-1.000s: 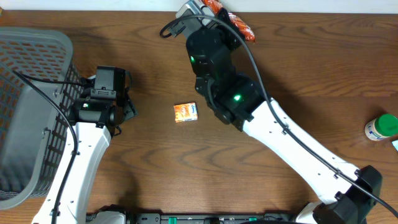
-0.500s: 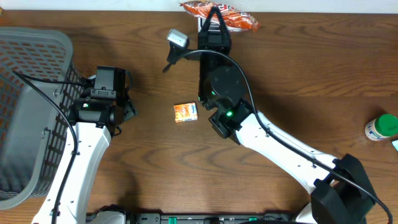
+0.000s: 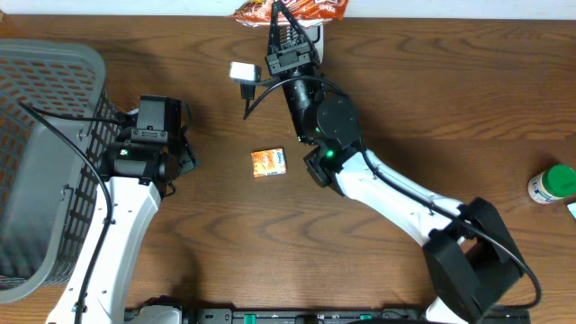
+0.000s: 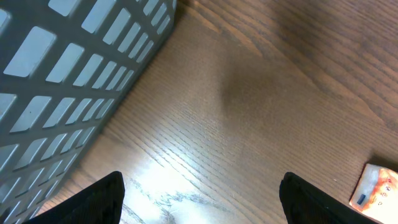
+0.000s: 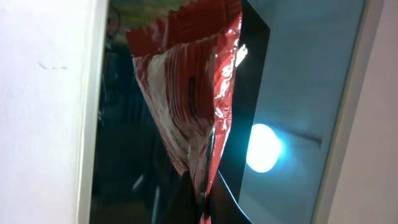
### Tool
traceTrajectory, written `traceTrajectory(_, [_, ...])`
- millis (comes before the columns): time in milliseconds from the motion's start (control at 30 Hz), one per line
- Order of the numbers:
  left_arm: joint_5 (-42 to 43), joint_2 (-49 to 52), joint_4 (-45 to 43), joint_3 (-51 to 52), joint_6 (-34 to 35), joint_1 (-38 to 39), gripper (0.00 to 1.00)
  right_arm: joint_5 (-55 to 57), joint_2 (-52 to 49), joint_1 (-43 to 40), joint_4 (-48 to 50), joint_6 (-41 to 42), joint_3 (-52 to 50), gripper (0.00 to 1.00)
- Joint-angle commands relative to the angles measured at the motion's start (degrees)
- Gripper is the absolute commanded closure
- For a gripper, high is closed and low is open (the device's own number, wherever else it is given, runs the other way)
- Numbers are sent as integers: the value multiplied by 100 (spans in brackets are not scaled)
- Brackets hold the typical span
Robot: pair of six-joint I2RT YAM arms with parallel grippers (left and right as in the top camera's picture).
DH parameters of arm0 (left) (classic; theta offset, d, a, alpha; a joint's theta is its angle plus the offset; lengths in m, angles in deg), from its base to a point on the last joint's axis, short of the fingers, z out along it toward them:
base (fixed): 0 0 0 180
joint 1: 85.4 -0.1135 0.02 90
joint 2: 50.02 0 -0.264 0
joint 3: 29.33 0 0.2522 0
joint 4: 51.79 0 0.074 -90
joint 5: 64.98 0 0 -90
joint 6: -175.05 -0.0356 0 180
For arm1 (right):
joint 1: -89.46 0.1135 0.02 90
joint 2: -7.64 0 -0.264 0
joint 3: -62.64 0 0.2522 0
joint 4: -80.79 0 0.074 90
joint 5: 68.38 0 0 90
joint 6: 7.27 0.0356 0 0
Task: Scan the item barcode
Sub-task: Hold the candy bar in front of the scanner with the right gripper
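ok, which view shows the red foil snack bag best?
Right wrist: the red crinkled foil snack bag hangs large in mid-frame, with its creases and print visible. Overhead shows only a strip of it, cut off at the top edge. Left wrist does not show it at all.

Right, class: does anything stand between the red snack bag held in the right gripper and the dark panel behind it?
Nothing visible does. The right gripper is shut on the lower edge of the red snack bag, which hangs directly in front of the dark panel. In the wrist view only the bag itself overlaps the panel, beside a bright glow.
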Motion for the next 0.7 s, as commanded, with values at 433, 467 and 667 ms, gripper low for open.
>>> traceTrajectory(433, [-15, 17, 17, 2, 55, -13, 20, -1808, -1720, -1193, 713, 435, 332, 99])
traceTrajectory(467, [-15, 17, 17, 2, 55, -13, 20, -1808, -2197, -1233, 986, 815, 787, 99])
traceTrajectory(667, [-15, 17, 17, 2, 55, -13, 19, -1845, -3661, -1228, 385, 1513, 2603, 99])
